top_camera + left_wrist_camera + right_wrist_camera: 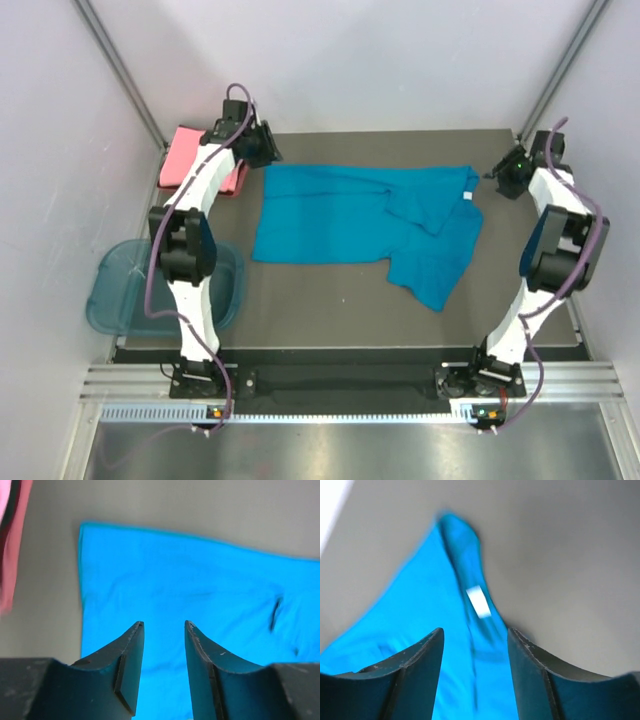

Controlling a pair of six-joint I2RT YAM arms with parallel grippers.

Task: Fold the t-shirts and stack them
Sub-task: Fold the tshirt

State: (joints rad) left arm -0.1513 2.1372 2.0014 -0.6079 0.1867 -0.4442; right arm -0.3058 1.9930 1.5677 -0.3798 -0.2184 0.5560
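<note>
While the left hand (164, 625) and right hand (475, 632) hung released, one teal t-shirt (340, 215) lay spread centrally, one pink t-shirt (183, 157) far left, one tub (118, 295) near left.

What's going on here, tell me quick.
Two robot arms are working on t-shirts. The teal shirt lies spread across the table, rumpled at its right end and not yet neatly folded. The left gripper hovers open over its left edge and the right gripper hovers open over the end with the white label. Neither holds anything. The pink shirt sits at the far left corner and looks already folded. A blue tub sits near left.
</note>
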